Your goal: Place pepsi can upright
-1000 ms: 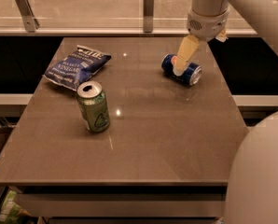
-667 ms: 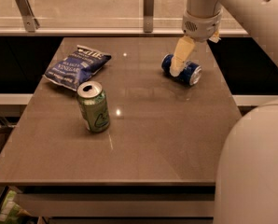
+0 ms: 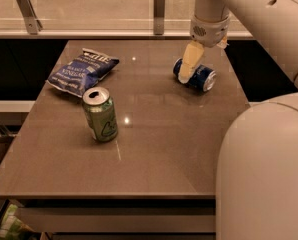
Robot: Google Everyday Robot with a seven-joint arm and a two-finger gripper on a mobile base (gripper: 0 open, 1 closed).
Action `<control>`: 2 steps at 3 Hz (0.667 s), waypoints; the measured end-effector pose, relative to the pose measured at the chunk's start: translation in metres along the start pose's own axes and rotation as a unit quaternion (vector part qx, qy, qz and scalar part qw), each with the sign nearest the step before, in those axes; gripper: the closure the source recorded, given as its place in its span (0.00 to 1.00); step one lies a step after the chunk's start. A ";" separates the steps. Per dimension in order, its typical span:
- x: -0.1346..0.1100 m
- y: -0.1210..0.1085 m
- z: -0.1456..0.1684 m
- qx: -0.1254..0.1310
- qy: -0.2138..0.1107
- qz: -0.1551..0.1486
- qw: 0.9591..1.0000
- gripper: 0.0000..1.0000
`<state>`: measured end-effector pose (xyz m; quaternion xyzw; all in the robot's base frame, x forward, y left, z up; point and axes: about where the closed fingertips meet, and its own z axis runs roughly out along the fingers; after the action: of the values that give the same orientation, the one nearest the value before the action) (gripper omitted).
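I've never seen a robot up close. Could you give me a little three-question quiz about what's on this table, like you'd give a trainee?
1. In a few words: how does the pepsi can lie on the table?
2. True or false: the green can stands nearer the camera than the chip bag.
3. Pick one. The gripper is: A) above the green can, B) down at the pepsi can, C) off the table's edge.

Key
1. On its side, toward the table's far right.
2. True.
3. B.
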<state>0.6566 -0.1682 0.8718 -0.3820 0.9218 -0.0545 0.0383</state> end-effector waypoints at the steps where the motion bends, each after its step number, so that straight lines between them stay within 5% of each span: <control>1: -0.004 -0.001 0.009 -0.008 0.000 -0.003 1.000 0.00; 2: -0.009 0.000 0.020 -0.018 0.000 -0.005 1.000 0.00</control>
<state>0.6648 -0.1634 0.8523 -0.3870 0.9208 -0.0379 0.0312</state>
